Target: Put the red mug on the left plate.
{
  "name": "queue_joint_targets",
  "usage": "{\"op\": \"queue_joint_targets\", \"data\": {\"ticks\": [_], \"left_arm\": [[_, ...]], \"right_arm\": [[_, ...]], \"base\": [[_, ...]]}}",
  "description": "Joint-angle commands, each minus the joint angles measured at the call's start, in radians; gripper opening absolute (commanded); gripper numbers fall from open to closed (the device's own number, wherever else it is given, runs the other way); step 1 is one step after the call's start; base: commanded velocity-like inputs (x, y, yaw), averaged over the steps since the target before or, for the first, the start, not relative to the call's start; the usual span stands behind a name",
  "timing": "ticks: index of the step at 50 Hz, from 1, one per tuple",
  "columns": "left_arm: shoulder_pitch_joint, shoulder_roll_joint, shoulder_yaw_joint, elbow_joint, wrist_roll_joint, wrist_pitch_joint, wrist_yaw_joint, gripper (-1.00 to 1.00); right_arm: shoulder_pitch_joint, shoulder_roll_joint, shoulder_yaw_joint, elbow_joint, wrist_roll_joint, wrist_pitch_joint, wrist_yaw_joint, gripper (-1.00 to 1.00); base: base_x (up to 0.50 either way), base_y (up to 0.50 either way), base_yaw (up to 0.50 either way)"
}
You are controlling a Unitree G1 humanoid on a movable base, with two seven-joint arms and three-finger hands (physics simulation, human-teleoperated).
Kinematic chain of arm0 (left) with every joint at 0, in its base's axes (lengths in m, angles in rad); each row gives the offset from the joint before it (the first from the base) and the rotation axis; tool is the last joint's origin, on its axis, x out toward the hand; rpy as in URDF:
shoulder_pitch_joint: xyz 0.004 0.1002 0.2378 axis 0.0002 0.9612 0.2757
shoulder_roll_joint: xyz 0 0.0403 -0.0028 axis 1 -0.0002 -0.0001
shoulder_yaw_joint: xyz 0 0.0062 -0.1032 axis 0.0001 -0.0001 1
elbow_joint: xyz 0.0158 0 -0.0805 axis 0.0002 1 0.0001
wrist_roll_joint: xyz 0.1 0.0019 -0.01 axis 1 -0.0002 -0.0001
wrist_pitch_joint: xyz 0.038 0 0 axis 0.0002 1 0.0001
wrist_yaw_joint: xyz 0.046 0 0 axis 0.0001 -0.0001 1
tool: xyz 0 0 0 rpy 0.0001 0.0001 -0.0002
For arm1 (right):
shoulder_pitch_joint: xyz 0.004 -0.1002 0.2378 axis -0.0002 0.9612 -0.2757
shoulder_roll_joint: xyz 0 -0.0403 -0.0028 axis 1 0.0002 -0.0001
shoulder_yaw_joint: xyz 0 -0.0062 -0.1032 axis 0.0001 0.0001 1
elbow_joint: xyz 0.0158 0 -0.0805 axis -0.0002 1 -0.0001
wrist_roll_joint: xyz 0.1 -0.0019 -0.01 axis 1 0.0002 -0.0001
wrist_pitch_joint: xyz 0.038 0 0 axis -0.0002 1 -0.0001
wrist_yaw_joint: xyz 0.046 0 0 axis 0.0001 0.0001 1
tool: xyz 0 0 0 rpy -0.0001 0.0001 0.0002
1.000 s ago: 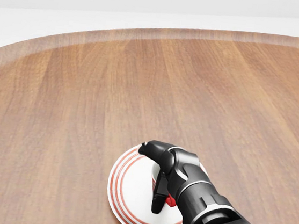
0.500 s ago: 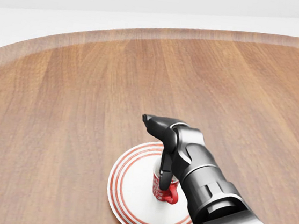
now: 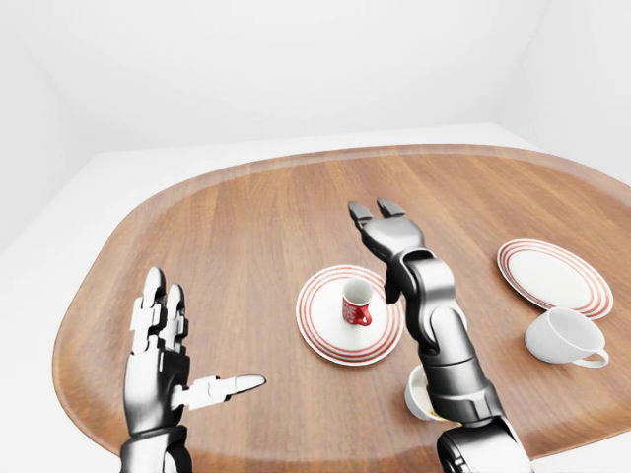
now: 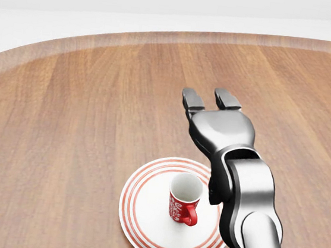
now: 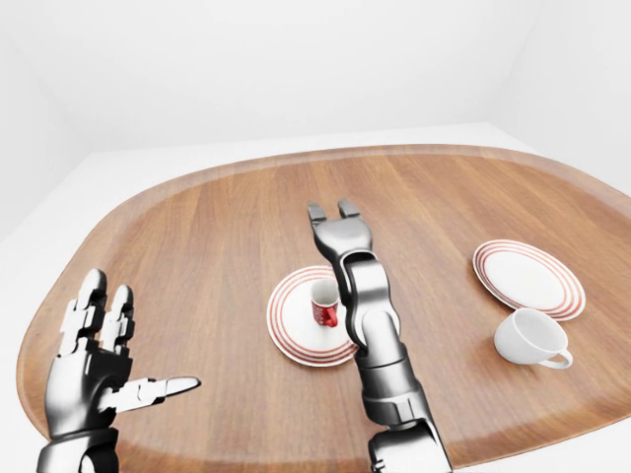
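We see the red mug (image 4: 183,205) standing upright on the left plate (image 4: 143,214), apart from our right hand (image 4: 216,127), whose fingers (image 4: 191,98) are spread wide above it. Our left hand (image 3: 163,370) hovers open over the table's left side.

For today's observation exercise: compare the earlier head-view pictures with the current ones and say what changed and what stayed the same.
The right hand let go of the red mug and rose toward the top of the head view, fingers now open and clear of it. The mug stands upright on the left plate, which did not move. The left hand, open, stayed at the view's lower left, and the camera did not shift.
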Motion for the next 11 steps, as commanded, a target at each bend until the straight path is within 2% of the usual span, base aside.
{"op": "queue_joint_targets", "data": {"ticks": [1,2,4,5,7,10,11], "left_arm": [[0.008,-0.005,-0.006,-0.006,0.008,0.000,0.002,1.00],[0.010,-0.004,-0.007,-0.006,0.008,0.000,0.002,1.00],[0.011,-0.002,-0.007,-0.007,0.005,0.000,0.002,1.00],[0.011,-0.002,-0.007,-0.006,0.005,0.000,0.003,1.00],[0.012,-0.002,-0.008,-0.007,0.005,0.000,0.003,1.00],[0.009,0.000,-0.009,-0.006,0.006,0.000,0.005,1.00],[0.007,0.001,-0.008,-0.005,0.006,0.000,0.005,1.00]], "right_arm": [[0.620,0.014,-0.052,-0.722,-0.105,0.000,0.000,1.00],[0.681,0.022,-0.057,-0.759,-0.088,0.000,-0.002,1.00],[0.812,0.038,-0.076,-0.852,-0.014,0.000,-0.130,1.00],[0.904,0.057,-0.097,-0.919,0.049,0.000,-0.280,1.00],[1.003,0.087,-0.103,-0.943,0.117,0.000,-0.452,1.00],[1.120,0.108,-0.080,-0.932,0.186,0.000,-0.678,1.00],[1.150,0.108,-0.070,-0.929,0.208,0.000,-0.723,1.00]], "base": [[0.00,0.00,0.00],[0.00,0.00,0.00],[0.00,0.00,0.00],[0.00,0.00,0.00],[0.00,0.00,0.00],[0.00,0.00,0.00],[0.00,0.00,0.00]]}}
